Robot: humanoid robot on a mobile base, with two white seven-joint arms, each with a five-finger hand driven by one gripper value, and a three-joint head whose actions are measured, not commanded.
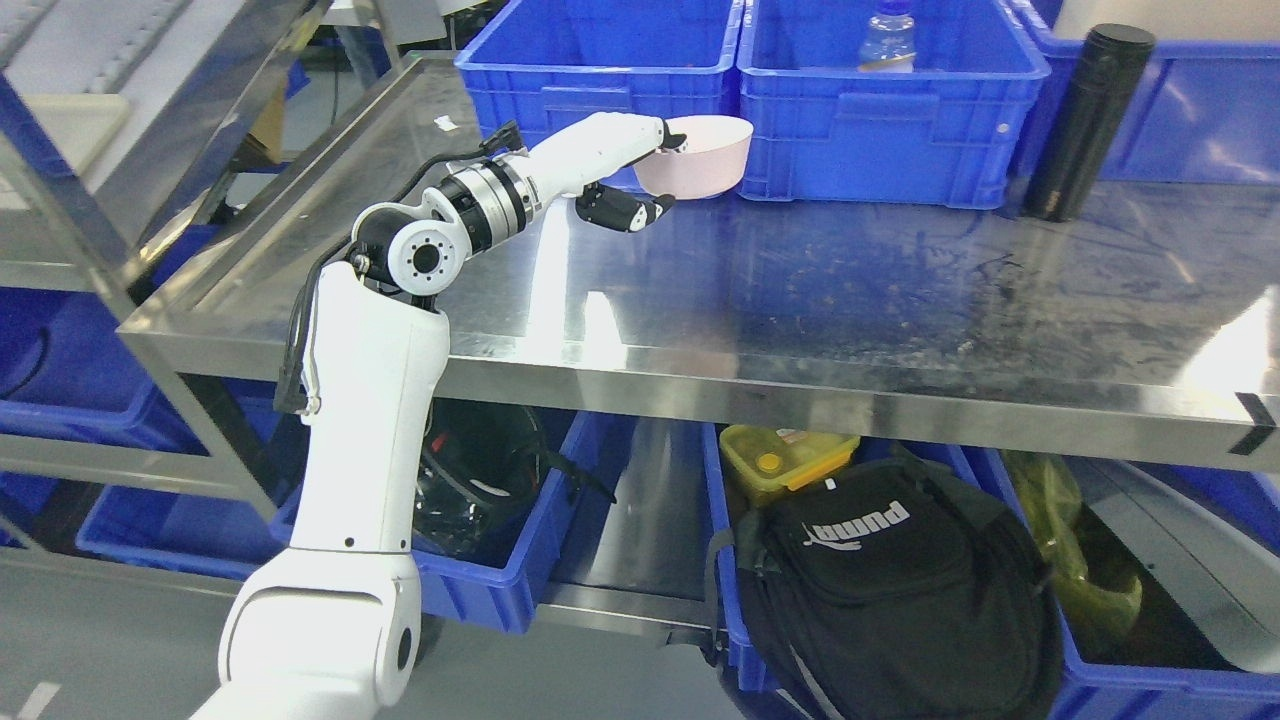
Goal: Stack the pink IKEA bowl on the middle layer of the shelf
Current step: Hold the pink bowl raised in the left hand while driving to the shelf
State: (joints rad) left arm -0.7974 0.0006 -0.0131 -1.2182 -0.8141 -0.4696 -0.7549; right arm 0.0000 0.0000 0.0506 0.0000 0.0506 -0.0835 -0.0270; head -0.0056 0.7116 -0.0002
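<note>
A pink bowl [700, 155] is held upright above the steel middle shelf [800, 290], close in front of two blue bins. My left hand [652, 175] reaches in from the lower left and grips the bowl's left rim: fingers hook over the rim from above, and the dark-tipped thumb [625, 210] lies under and to the left of the bowl's side. The bowl looks level, and its base is clear of the shelf. My right arm is out of view.
Two blue bins [600, 60] [880, 110] stand at the back, the right one holding a bottle [887, 40]. A tall black flask [1085, 120] stands at the right. Below the shelf are blue bins with a black bag [890, 590] and a yellow box [785, 458].
</note>
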